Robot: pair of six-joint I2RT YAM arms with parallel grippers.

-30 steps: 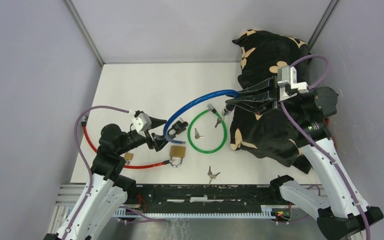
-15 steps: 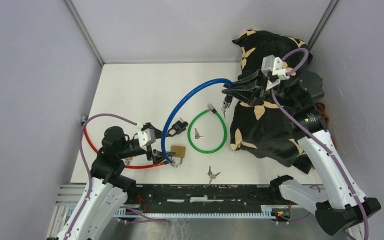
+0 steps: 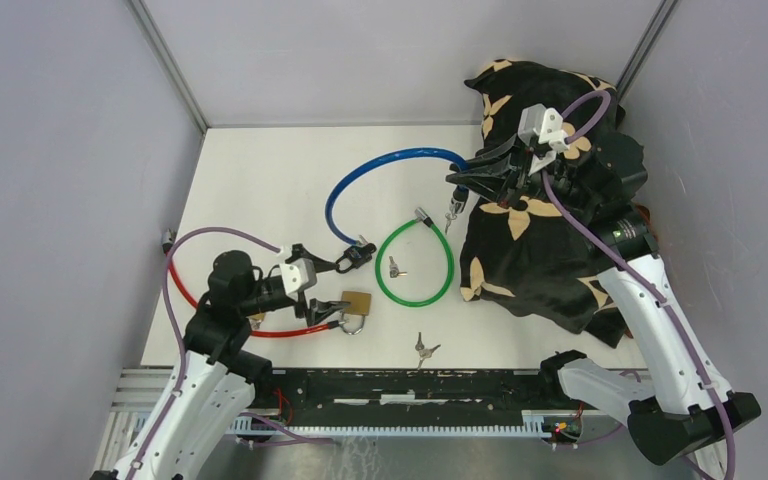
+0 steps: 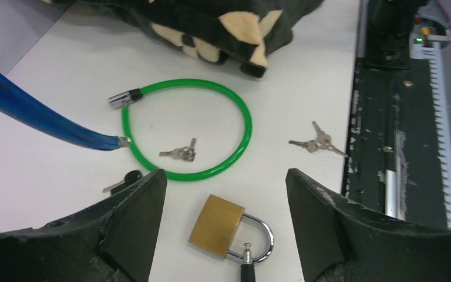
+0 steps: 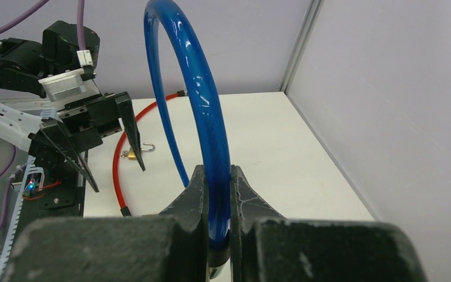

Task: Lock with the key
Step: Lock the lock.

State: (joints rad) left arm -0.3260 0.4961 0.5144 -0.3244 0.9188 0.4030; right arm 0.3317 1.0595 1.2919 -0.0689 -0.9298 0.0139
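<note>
I see right gripper [image 3: 457,184], jaws clamped on blue cable [image 3: 380,164]; left gripper [image 3: 333,288], jaws wide, over brass padlock [image 3: 356,303]; next, probably, grasp blue cable's free end with left gripper

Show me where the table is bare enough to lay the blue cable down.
The widest bare patch of table is the far-left corner, between the back wall, the left wall and the blue cable. A narrower strip lies at the near edge, between the loose keys and the black cloth. The middle is crowded: green cable, padlock, red cable.
</note>
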